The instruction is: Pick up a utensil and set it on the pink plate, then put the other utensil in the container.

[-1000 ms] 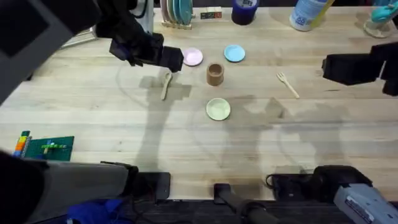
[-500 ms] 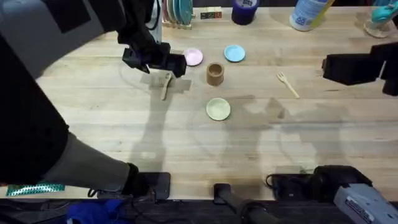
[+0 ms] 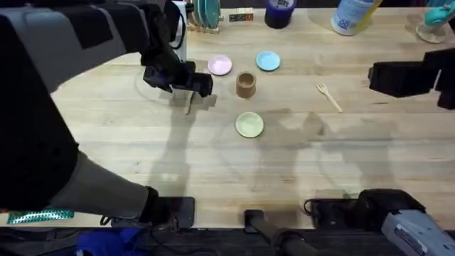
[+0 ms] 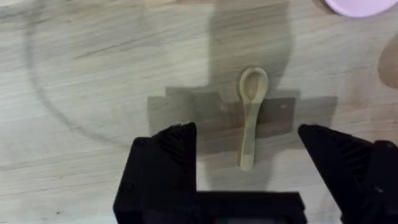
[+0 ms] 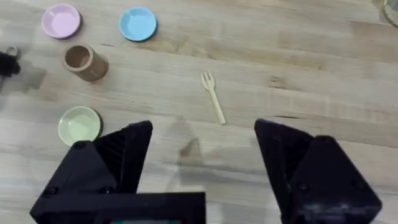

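Observation:
The small wooden spoon [image 4: 250, 112] lies flat on the table, its handle end [image 3: 188, 107] peeking out below my left gripper [image 3: 190, 82]. That gripper [image 4: 247, 138] hovers open right over the spoon, one finger on each side of the handle. The pink plate [image 3: 220, 65] sits just behind and to the right of it, with the brown cup [image 3: 246, 84] a little further right. The wooden fork [image 3: 328, 95] lies to the right. My right gripper [image 5: 204, 140] hangs open above the table, with the fork [image 5: 212, 97] ahead of it.
A light blue plate [image 3: 268, 61] and a pale yellow-green plate [image 3: 249, 124] flank the cup. A dish rack [image 3: 203, 16], a dark blue jar [image 3: 279, 11] and a bottle [image 3: 352, 16] line the far edge. The left arm looms large over the left side.
My left gripper has moved right and toward the front, coming down over the spoon. The right arm has stayed put.

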`<state>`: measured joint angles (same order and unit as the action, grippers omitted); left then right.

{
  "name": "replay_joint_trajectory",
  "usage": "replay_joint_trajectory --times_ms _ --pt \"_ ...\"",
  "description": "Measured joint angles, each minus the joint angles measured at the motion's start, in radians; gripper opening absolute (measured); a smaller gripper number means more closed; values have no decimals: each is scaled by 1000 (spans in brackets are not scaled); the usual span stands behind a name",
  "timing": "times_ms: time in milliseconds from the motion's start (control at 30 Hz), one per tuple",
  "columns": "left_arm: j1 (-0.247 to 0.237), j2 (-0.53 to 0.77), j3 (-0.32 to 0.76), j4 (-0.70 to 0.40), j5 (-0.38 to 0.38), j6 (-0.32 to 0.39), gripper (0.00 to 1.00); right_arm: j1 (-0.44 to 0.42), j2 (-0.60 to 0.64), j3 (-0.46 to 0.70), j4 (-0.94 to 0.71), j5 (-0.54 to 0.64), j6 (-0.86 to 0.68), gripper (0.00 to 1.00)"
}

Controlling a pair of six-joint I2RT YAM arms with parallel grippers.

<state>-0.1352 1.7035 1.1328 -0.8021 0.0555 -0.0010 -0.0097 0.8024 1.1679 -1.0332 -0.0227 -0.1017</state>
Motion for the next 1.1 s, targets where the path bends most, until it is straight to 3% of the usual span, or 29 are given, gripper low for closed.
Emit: replay_joint_trajectory --times_ms 567,700,900,1100 --pt "-2 51 1 4 -11 0 991 0 0 0 0 0 0 997" --pt "-1 51 1 4 -24 -1 799 0 0 0 0 0 0 997" --pt "-3 51 1 3 -7 -4 88 0 0 0 0 0 0 997" --pt "-5 51 1 6 -5 -7 46 0 0 0 0 0 0 998"
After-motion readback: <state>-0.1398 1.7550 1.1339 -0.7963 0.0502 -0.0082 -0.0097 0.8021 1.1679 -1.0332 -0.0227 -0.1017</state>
